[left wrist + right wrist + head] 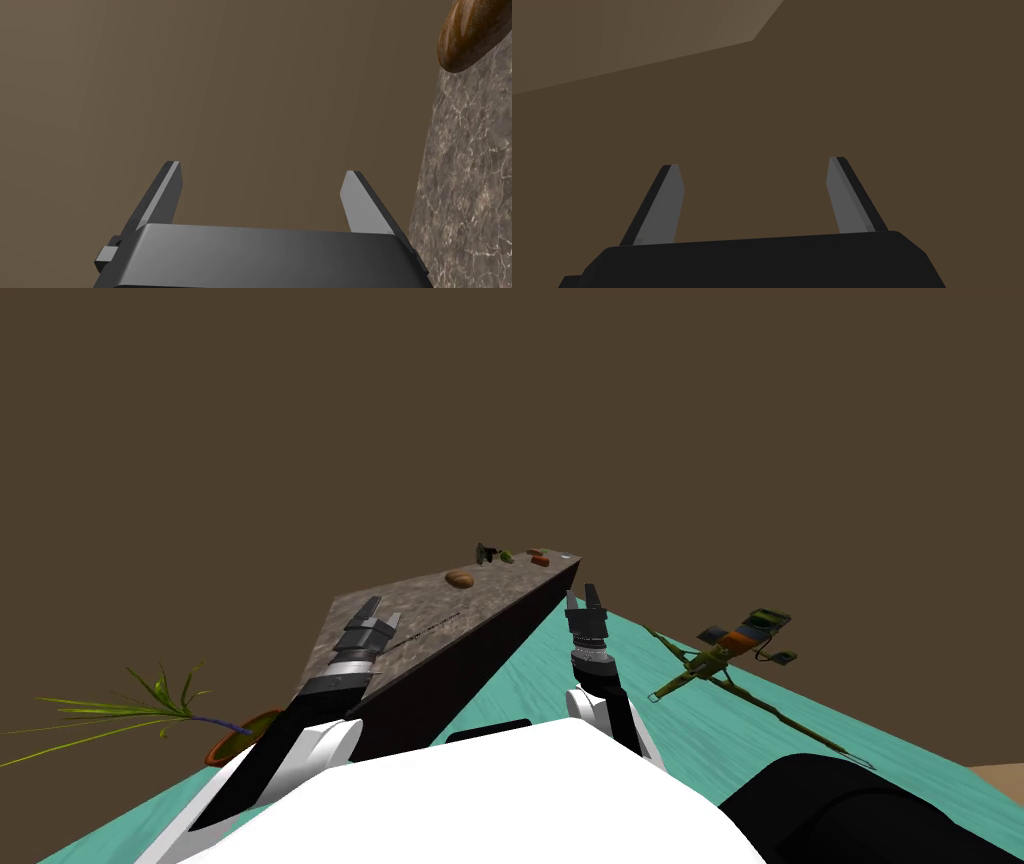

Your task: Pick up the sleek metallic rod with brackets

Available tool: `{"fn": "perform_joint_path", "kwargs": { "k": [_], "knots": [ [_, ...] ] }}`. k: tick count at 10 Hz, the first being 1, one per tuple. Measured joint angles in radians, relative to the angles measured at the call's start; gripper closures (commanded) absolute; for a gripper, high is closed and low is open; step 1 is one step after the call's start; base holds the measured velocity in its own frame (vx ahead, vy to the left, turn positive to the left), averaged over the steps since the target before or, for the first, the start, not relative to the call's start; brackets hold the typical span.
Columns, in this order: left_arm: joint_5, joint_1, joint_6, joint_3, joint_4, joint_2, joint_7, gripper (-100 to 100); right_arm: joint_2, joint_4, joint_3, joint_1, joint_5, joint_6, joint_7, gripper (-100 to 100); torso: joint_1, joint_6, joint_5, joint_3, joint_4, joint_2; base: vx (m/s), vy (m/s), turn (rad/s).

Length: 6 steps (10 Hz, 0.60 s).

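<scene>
The potted plant (236, 739) stands on the teal floor (700, 728), low and behind the left gripper (383, 610), beside the counter's near corner. That gripper hangs over the near end of the brown marbled counter (500, 588), its jaws spread wide with nothing between them. In the left wrist view the left gripper (262, 170) faces the brown wall (225, 90), with the counter (465, 175) off to one side of the fingers.

The thin dark rod (432, 631) lies flat on the counter just to the right of the left gripper, running away toward the far right.

The right gripper (581, 593) is off the counter's long edge, above the floor, its jaws also spread and empty; the right gripper (754, 164) faces brown wall.

Farther along the counter sits a brown loaf (459, 579), and small things too tiny to name cluster at the far end. A green and orange long-legged thing (735, 646) lies on the floor, well beyond the right gripper's outer side.
</scene>
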Motion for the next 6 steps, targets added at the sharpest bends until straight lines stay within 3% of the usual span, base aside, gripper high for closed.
{"fn": "perform_joint_path", "kwargs": {
  "k": [6],
  "knots": [
    [0.088, 0.005, 0.161, 0.031, 0.0, 0.073, 0.089, -100, 0.0, 0.0, 0.0, 0.0, 0.0, 0.0, 0.0, 0, 0.0, 0.0, 0.0, 0.0, 0.0, 0.0, 0.031, -0.014, -0.023]
  ]
}}
